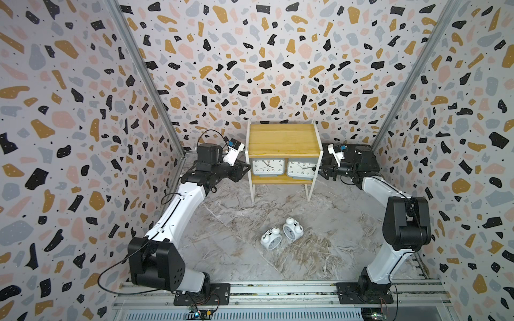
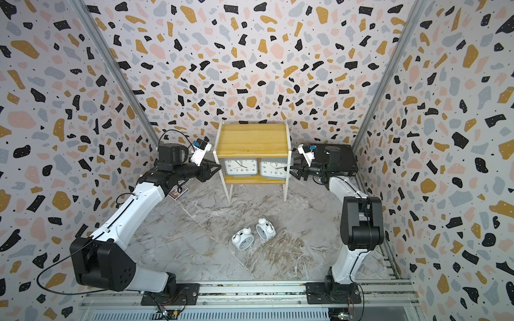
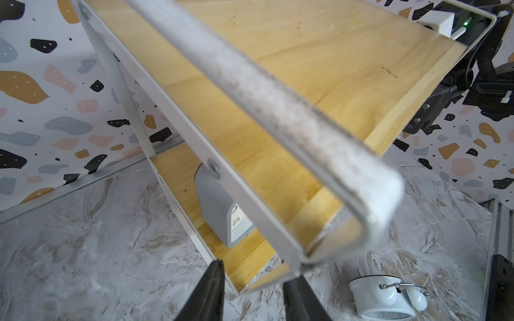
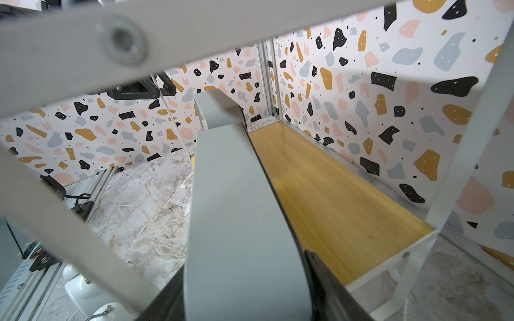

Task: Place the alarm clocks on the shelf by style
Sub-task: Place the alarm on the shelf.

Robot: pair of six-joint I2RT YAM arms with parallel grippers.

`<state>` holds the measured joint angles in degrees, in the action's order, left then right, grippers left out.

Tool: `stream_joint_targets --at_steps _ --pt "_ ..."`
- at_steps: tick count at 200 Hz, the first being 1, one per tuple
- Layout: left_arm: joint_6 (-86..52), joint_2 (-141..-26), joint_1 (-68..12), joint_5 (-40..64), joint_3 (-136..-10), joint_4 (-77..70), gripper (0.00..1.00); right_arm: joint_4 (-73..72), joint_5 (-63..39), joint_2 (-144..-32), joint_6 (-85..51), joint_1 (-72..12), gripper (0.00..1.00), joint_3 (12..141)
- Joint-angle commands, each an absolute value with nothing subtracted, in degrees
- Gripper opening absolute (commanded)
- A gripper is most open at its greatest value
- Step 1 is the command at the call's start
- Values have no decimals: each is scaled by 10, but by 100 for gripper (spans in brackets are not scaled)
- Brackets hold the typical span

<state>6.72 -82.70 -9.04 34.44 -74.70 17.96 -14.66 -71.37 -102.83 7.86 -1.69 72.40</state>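
**Step in hand:** seating the second grey clock (image 1: pixel 301 170) on the lower tier of the shelf (image 1: pixel 283 139), at its right end, just beside the first grey clock (image 1: pixel 267 166). The second clock sits tilted.

**Grippers:**
- The right gripper (image 1: pixel 319 168) reaches in through the shelf's right side, jaws flanking this clock. Whether they clamp it or have let go cannot be told.
- The left gripper (image 1: pixel 246 166) straddles the shelf's front left post, jaws apart. Whether they grip it cannot be told.

**Next move, by judgement:** free the clock and withdraw sideways. Then fetch the twin-bell clocks (image 1: pixel 271 239) (image 1: pixel 292 229), lying in front of the shelf, for the bare upper tier.

**Obstructions:** the shelf's posts, and a black case (image 2: pixel 349 164) right of the shelf.
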Motion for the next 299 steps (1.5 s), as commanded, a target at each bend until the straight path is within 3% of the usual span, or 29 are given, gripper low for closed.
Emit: stream_joint_targets --at_steps 1,39,148,242,299 --pt "71 -830 -83 342 -748 170 38 -155 -725 -1023 74 -20 51 737" --pt "72 -829 -84 339 -748 171 38 -168 -724 -1027 62 -22 43 737" --pt "75 -829 -83 340 -748 173 38 -143 -752 -1030 77 -24 46 751" --pt "75 -831 -84 347 -751 173 38 -120 -704 -987 104 -21 75 751" --pt "73 -833 -83 351 -751 172 38 -149 -692 -929 69 11 76 720"
